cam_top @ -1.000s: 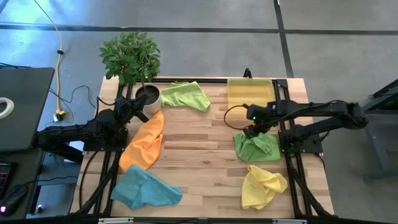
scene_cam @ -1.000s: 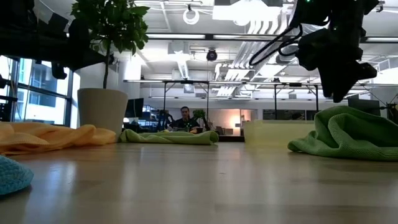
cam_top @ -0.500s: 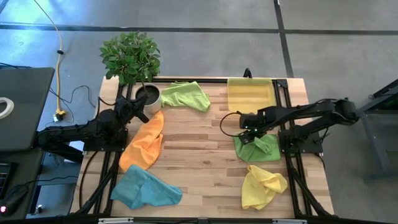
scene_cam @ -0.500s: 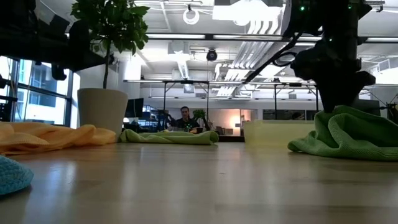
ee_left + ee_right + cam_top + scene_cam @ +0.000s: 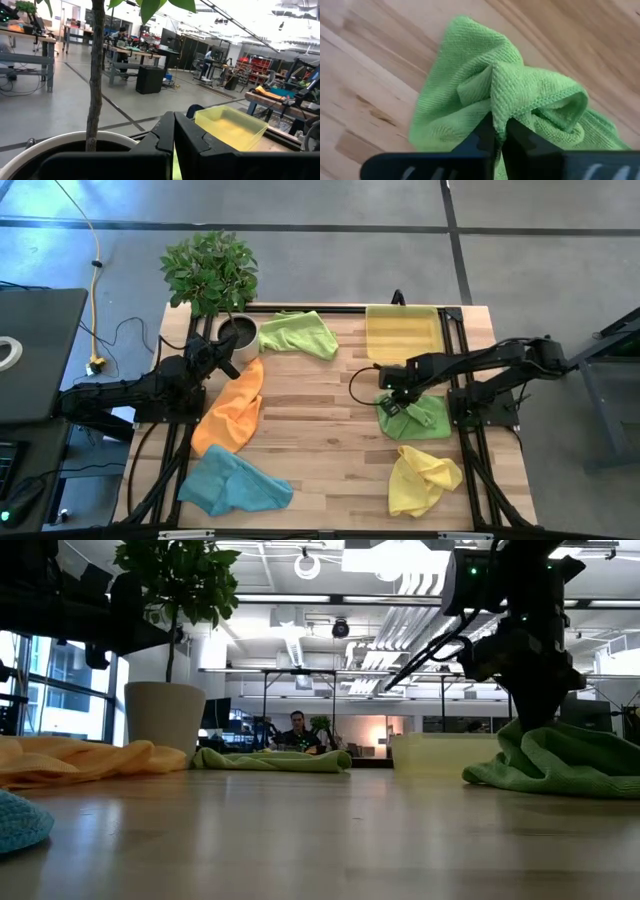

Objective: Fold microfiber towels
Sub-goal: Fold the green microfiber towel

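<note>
Five microfiber towels lie crumpled on the wooden table: lime green (image 5: 300, 333) at the far side, orange (image 5: 232, 408) at the left, light blue (image 5: 232, 483) near left, yellow (image 5: 422, 477) near right, and a second lime green towel (image 5: 418, 420) at the right. My right gripper (image 5: 393, 402) is down on this second towel (image 5: 470, 100), shut on it; the low view shows it (image 5: 536, 718) over the heap (image 5: 565, 762). My left gripper (image 5: 173, 131) is shut and holds nothing, waiting beside the plant pot (image 5: 238, 335) at the far left. My right gripper pinches a raised, bunched fold (image 5: 501, 102) of the lime green towel between its two fingers, at the towel's far-left part. The fingers come from above, pointing down. How many layers are in the pinch I cannot tell. The rest of the towel lies slack on the table.
A translucent yellow tray (image 5: 402, 332) stands at the far right, just beyond the held towel. A potted plant (image 5: 210, 270) stands at the far left corner. Bare wood (image 5: 320, 420) lies in the table's middle. A person (image 5: 297, 728) sits in the room beyond.
My right gripper has come down and a little toward the table's left and near edge, from above the lime green towel onto it, and has shut on a fold of it. The towel stays on the table.
</note>
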